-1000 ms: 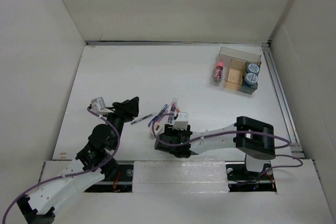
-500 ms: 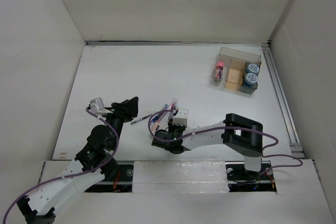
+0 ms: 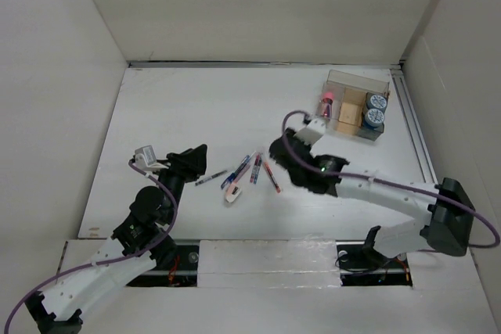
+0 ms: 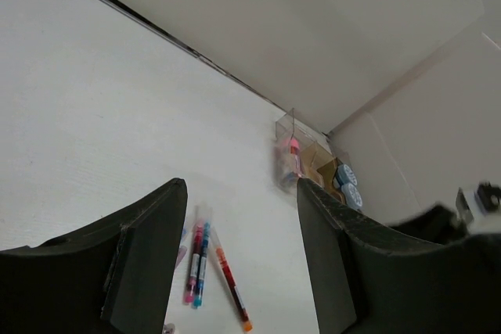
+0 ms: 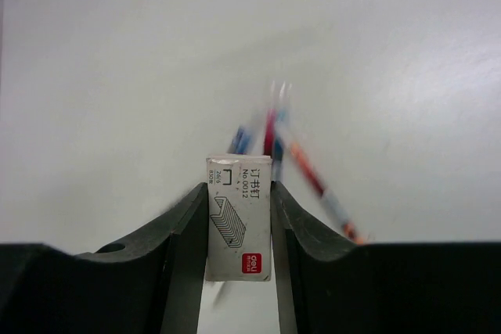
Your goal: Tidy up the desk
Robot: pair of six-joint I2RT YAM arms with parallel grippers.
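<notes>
Swung farther out from the near edge, the right claw [image 5: 239, 193] clenches a white staple box [image 5: 239, 228] beside the pens [image 3: 254, 168]. The left claw [image 4: 243, 256] hangs released, nearer left. The white counter [image 3: 196, 107] spreads beneath both; a clear tray [image 3: 358, 81] sits far right.

robot lab: panel-walled white desk [image 3: 196, 107]

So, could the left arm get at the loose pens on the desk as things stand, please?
Probably yes: the left fingers are open, the pens lie just ahead on bare desk with nothing between; the right fingers, shut on a staple box, sit beyond them.
</notes>
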